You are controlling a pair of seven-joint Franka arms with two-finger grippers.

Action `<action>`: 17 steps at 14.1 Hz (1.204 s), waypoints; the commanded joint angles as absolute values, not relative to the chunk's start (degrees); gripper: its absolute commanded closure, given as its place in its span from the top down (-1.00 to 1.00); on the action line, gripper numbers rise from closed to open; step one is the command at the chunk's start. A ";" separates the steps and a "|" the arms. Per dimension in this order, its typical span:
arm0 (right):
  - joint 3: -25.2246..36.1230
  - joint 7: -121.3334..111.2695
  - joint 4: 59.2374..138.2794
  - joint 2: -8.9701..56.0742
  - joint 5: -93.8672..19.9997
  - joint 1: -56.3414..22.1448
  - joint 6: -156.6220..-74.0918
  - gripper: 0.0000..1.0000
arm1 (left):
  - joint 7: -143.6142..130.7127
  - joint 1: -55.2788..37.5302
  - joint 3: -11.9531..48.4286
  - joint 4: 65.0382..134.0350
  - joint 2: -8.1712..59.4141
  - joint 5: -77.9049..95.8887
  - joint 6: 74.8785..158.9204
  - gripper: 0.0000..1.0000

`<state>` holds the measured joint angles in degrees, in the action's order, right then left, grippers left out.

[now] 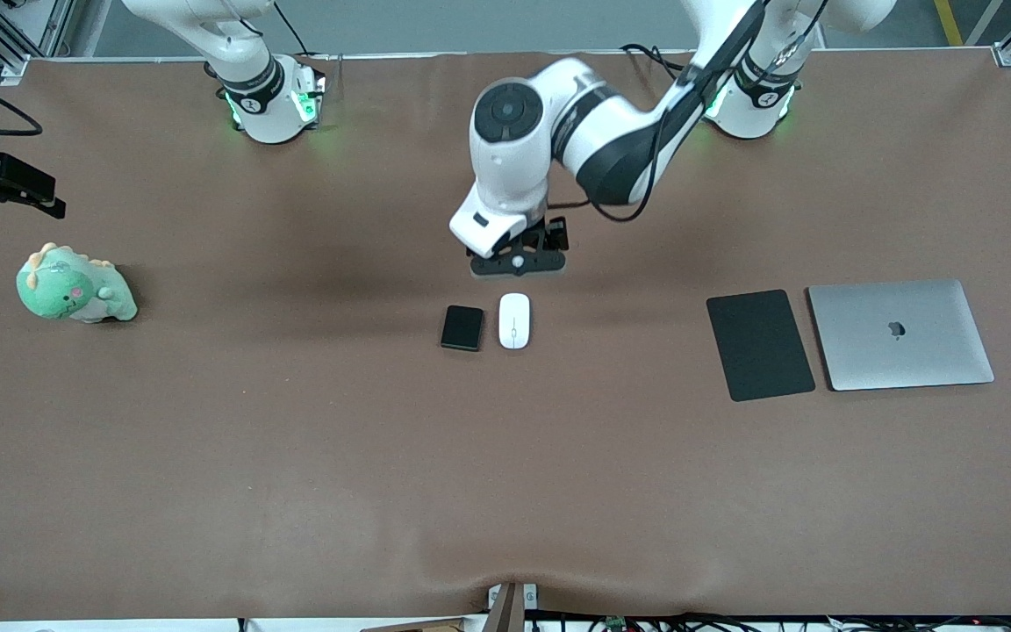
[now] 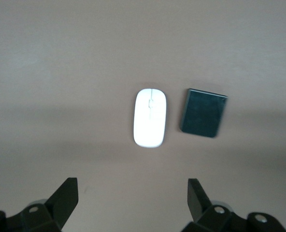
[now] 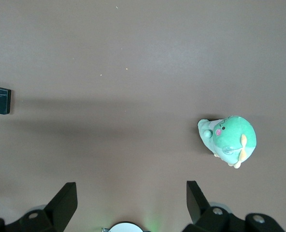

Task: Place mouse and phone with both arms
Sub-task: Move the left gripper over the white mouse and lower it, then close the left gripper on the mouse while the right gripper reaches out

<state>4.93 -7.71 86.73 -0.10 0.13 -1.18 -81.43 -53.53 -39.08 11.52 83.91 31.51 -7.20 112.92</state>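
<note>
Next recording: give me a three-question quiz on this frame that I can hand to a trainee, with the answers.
1. True or false: the mouse and the phone lie side by side without touching.
2. What lies between the phone and the laptop? A) plush dinosaur B) black pad C) cup
3. Fill in: the left gripper hovers open over the table, close to the ____.

Key
1. True; a strip of table shows between them.
2. B, the black pad; the mouse lies between them too. The plush dinosaur lies toward the right arm's end.
3. Mouse.
</note>
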 commanded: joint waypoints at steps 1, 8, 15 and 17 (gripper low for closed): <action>4.57 -8.09 85.87 0.18 1.14 -0.62 -81.21 1.00 | -53.87 -38.85 11.43 88.31 34.97 -10.02 121.16 1.00; 4.57 -8.09 86.04 3.06 1.14 -1.67 -80.78 1.00 | -54.05 -38.85 10.72 91.06 40.95 -11.68 131.39 1.00; 4.48 -7.56 86.13 4.30 0.26 -2.99 -81.30 1.00 | -53.70 -38.94 10.72 90.35 46.05 -17.83 136.93 1.00; 4.48 -6.86 86.13 4.74 0.00 -3.34 -81.30 1.00 | -53.35 -39.02 10.72 90.26 46.67 -18.63 137.90 1.00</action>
